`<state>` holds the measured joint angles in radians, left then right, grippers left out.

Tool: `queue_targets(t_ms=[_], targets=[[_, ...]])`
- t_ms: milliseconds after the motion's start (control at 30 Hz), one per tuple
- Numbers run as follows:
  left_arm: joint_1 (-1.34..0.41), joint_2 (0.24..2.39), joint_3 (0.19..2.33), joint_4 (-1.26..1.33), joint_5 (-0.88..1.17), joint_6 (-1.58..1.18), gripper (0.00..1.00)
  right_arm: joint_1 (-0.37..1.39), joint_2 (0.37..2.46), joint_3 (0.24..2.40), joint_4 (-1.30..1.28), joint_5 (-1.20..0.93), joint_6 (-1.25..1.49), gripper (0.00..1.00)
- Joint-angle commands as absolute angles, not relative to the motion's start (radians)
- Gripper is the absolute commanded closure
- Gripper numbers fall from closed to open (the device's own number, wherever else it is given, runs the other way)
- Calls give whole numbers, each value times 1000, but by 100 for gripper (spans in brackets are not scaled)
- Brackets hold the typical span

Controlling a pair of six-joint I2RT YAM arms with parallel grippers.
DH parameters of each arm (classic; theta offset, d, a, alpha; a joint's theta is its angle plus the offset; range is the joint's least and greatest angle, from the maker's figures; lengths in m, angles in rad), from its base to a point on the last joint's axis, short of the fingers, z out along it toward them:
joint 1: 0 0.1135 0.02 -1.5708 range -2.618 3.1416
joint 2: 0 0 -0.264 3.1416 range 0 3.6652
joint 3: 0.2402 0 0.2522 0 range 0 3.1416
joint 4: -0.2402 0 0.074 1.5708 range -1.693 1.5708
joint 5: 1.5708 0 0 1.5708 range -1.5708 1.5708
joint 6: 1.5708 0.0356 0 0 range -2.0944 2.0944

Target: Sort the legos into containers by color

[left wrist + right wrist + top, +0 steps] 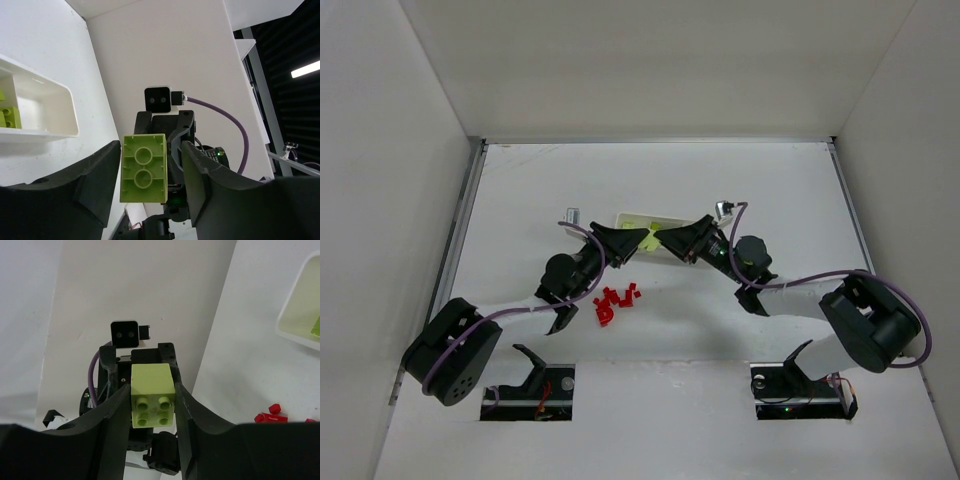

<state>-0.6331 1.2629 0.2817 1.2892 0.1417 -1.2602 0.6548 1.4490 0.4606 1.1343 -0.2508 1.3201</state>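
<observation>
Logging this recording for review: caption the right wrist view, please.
Right hand grips a lime-green brick, studs facing the camera; red bricks and a white tray corner at right.

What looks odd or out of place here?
One green brick sits between both grippers at once, tip to tip: the right gripper clamps it, while the left gripper stands open around it. The red bricks lie in a loose heap on the table, outside the tray.

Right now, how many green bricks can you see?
3 green bricks: one clamped in the right fingers; two in the white tray, cut off at the picture edge. More may be hidden.
</observation>
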Motion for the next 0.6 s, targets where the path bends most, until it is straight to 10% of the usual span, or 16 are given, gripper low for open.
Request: queue_targets(t_ms=[0,567], targets=[[-619,1258,281,1387,143,-1239,54,645,1448,462,1201,-242,1298,63],[-614,1263,290,1371,157,-1212,65,645,1488,477,1201,-253,1302,63]])
